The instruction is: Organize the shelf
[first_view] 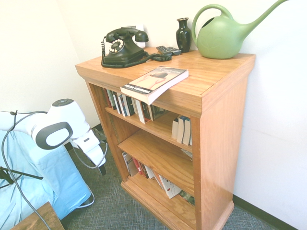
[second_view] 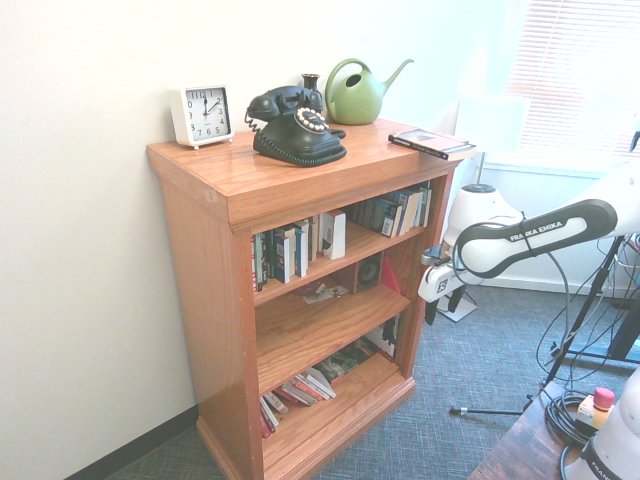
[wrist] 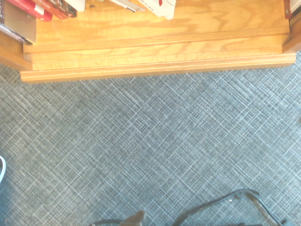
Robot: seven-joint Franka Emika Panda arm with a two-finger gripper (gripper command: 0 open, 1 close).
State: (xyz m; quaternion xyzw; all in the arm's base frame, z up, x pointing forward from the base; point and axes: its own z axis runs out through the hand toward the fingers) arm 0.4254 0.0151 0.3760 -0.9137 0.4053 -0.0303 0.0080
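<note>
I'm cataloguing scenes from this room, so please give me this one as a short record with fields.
furniture: wooden bookcase, three open tiers
on top: dark rotary telephone, white clock, dark vase, green watering can, remote control
overhanging top's front edge: paperback book, lying flat
upper tier: upright and leaning books
bottom tier: leaning books
tool: open, in front of the bookcase, holding nothing
floor: grey patterned carpet
</note>
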